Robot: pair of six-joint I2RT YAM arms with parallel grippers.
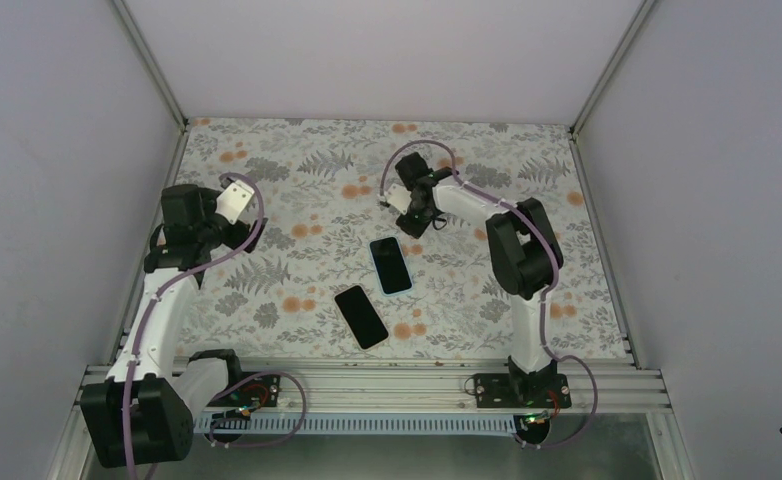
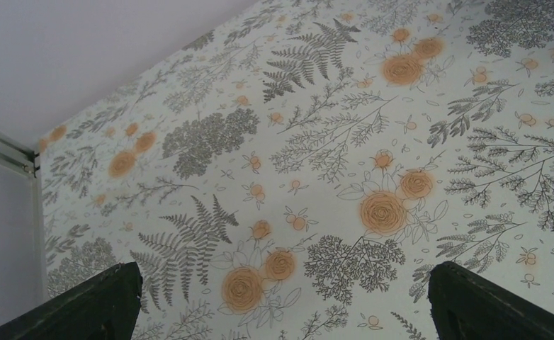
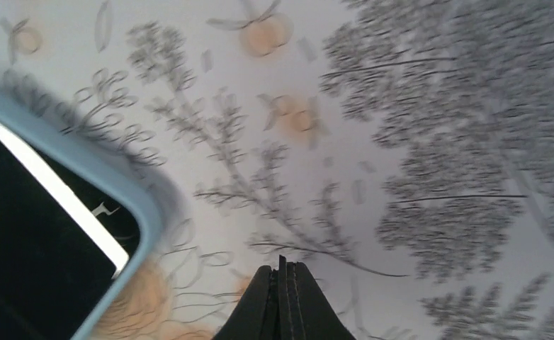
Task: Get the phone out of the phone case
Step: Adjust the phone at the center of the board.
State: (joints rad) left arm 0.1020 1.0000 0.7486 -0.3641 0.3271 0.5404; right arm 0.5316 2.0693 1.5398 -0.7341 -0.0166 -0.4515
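Note:
The phone [image 1: 390, 266] lies screen up in the light-blue phone case [image 1: 375, 244] at the middle of the floral table. In the right wrist view the case's rounded corner [image 3: 138, 205] and the black screen [image 3: 33, 262] fill the lower left. My right gripper [image 1: 413, 222] is shut and empty, low over the table just beyond the case's far end; its fingers [image 3: 283, 290] are pressed together to the right of that corner. My left gripper [image 1: 229, 200] is raised over the left side, far from the phone. Its jaws stand wide open and empty [image 2: 281, 312].
A black-screened phone [image 1: 360, 316] with a pale rim lies near the cased one, toward the front left. White walls close the table on three sides. A metal rail [image 1: 367, 385] runs along the near edge.

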